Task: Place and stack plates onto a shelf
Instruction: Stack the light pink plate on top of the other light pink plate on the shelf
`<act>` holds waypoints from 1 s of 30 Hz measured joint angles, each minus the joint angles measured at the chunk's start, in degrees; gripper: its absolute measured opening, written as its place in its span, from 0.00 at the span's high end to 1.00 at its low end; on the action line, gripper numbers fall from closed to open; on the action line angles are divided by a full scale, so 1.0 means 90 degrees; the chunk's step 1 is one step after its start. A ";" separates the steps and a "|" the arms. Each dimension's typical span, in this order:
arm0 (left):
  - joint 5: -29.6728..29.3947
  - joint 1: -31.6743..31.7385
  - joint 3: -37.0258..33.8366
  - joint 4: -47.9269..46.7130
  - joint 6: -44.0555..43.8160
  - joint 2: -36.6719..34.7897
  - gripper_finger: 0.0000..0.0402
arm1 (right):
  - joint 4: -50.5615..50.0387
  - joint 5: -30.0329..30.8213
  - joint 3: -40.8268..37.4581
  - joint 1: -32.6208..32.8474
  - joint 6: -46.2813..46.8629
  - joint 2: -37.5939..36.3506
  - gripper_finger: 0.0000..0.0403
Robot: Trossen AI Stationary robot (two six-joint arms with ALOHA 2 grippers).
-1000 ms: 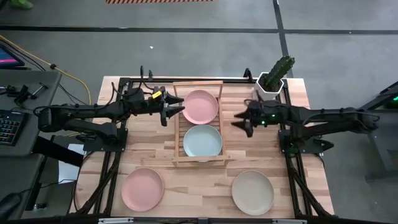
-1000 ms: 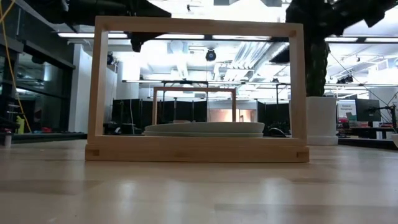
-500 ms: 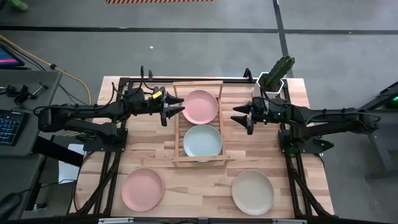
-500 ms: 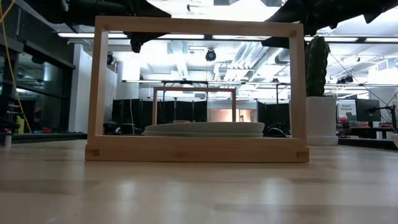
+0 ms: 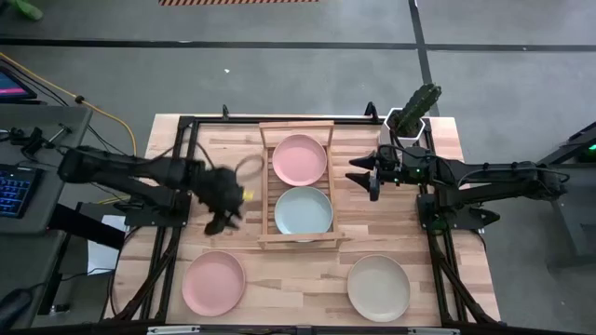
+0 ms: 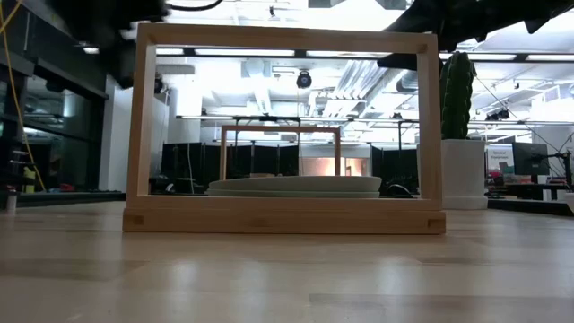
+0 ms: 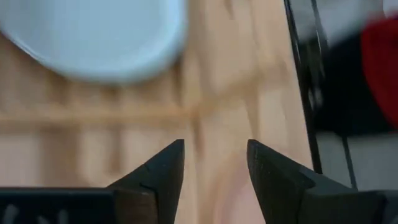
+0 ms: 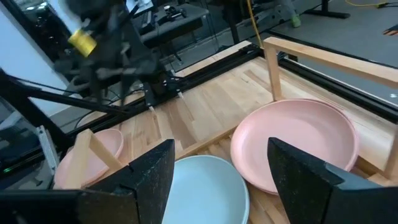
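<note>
Wood tabletop [image 5: 438, 233], near edge: one pink plate [image 5: 213, 283] and the cream plate [image 5: 378, 286] not yet shelved. Mid-table: shelf [image 5: 266, 200] holds a blue-green plate [image 5: 303, 210] in its near half and another pink plate [image 5: 299, 158] in the far half. Left gripper [image 5: 220, 221] sits just left of the shelf, fingers parted, empty. Right gripper [image 5: 361, 175] hovers right of the shelf, spread wide, empty. Roughly halfway by my read; the low view hints at stacked plates, count unclear.

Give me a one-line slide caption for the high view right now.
Light-wood slatted shelf holds round pink plate and pale blue-green plate; open left gripper and open right gripper flank it, empty.
</note>
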 joint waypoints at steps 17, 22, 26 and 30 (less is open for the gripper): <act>-0.1450 -0.2715 -0.1125 0.0797 -0.0900 0.1043 0.60 | -0.0337 0.0264 0.0002 -0.0001 -0.0100 0.0012 0.41; -0.1381 -0.2898 -0.1123 0.1058 -0.0786 0.1483 0.60 | -0.0432 0.0397 0.0005 -0.0001 -0.0097 0.0015 0.41; -0.1394 -0.2936 -0.1123 0.1058 -0.0758 0.1835 0.60 | -0.0502 0.0493 0.0007 -0.0001 -0.0097 0.0015 0.41; -0.1387 -0.2932 -0.1123 0.1154 -0.0831 0.2135 0.60 | -0.0525 0.0494 0.0007 -0.0001 -0.0097 0.0015 0.41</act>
